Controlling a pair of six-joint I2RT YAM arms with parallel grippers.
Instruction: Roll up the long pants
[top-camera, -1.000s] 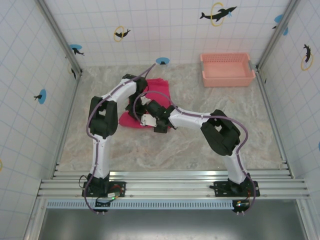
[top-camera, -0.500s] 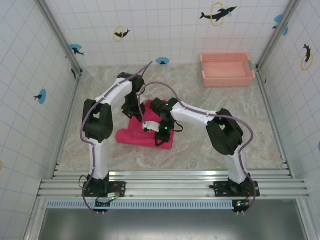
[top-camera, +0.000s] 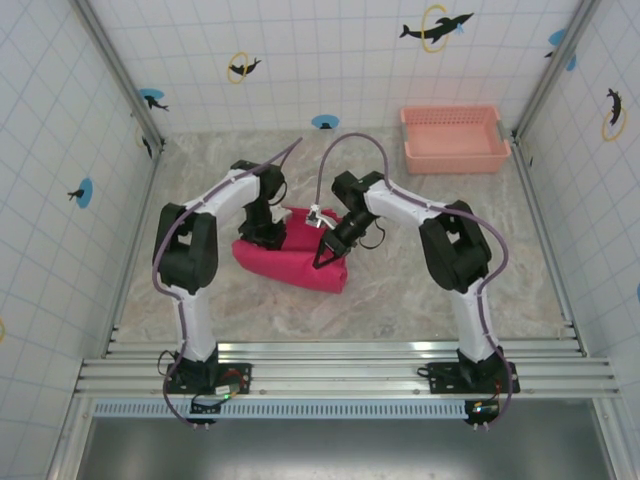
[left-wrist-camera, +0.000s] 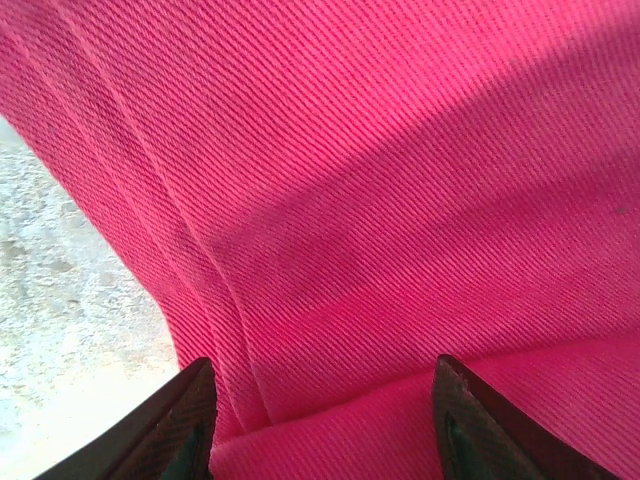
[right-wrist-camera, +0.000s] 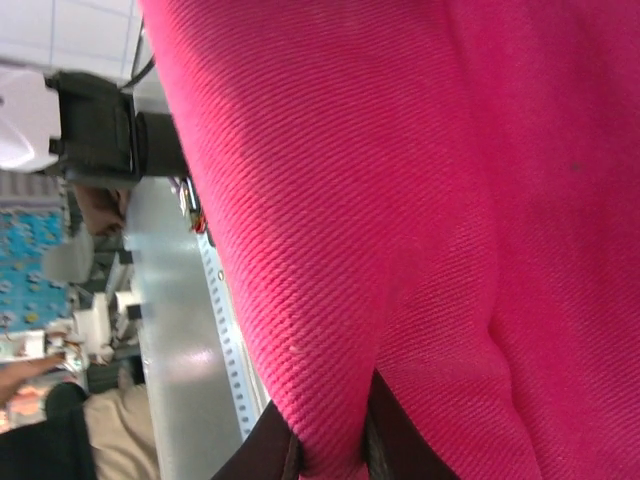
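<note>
Item: bright magenta-red soft cloth long pants (top-camera: 292, 262), now a compact bundle left of the marbled worktop's (top-camera: 430, 280) centre. A second ago a flat length still reached toward the back edge. Rolling judged nearly done. Left gripper (left-wrist-camera: 322, 400): fingers spread wide, pressed on the cloth. Right gripper (right-wrist-camera: 330, 440): fingers narrow, pinching a fold.

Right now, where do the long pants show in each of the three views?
Top external: the long pants lie bundled a little left of the table's middle.
Left wrist: the cloth covers most of the picture, from the centre to the right edge.
Right wrist: the cloth covers the centre and right.
Shared landmark: the marble table, also bare at the left edge of the left wrist view.
</note>
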